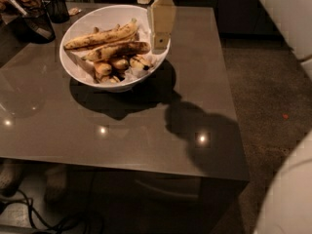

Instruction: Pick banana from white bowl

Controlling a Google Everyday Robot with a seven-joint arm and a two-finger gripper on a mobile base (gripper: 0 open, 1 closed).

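Note:
The white bowl [78, 68] stands on the far left part of the grey table. In it, the banana [119, 49] with dark brown patches lies across the middle, its dark tip toward the right rim. A paler speckled banana [100, 36] lies just behind it, and short stubby bananas [117, 65] lie in front. My gripper [159, 46] hangs point-down over the bowl's right rim, just right of the banana's right end and above it. It holds nothing that I can see.
Dark cups [36, 24] and a dark holder [58, 7] stand at the table's far left corner. The table's right edge [229, 106] drops to speckled floor. White parts of my body [290, 194] fill the right side. Cables [29, 213] lie under the table.

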